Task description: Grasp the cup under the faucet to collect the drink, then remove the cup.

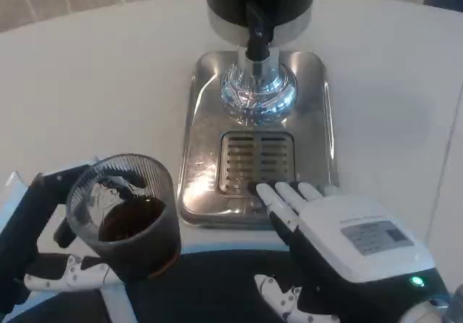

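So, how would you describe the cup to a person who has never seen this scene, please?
Start from the steel drink dispenser at the table's far middle, then look to the near left of its drip tray. There the left robot hand holds the cup. It is the only clear, ribbed container, with dark drink at its bottom.

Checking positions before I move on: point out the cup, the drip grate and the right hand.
cup (134,225), head view, on its dark side wall.
drip grate (255,160), head view, middle of the slotted plate.
right hand (340,232), head view, on its white back.
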Controlling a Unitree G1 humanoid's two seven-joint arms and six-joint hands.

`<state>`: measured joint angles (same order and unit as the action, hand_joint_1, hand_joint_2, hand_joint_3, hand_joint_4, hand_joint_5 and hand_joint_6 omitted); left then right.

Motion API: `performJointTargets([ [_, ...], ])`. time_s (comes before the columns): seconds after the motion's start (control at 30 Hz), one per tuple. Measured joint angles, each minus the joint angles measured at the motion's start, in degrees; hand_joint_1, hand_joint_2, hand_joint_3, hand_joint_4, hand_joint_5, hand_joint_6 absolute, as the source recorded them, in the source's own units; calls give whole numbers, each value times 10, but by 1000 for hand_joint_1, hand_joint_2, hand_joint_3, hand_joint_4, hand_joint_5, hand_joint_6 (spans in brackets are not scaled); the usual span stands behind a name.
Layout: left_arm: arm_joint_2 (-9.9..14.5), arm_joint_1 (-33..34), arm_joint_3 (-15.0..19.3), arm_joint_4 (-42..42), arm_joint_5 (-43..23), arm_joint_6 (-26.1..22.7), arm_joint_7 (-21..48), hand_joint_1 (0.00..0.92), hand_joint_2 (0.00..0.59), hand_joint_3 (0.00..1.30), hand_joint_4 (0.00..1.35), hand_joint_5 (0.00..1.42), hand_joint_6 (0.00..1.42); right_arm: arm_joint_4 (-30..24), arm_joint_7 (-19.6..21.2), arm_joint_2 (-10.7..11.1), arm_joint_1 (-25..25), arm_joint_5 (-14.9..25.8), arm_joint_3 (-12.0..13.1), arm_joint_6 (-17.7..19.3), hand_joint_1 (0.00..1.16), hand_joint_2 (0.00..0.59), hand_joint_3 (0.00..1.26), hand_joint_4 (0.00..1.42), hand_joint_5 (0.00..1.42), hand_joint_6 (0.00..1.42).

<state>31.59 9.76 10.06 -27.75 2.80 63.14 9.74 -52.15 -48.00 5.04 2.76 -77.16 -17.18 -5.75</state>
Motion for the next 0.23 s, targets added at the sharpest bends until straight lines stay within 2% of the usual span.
performJointTargets([
  [0.23, 0, 0, 0, 0, 0, 0, 0, 549, 69, 1007, 1222, 1424, 1424, 0, -1, -1, 1, 0, 2, 5, 180, 564, 0, 0, 0, 0],
])
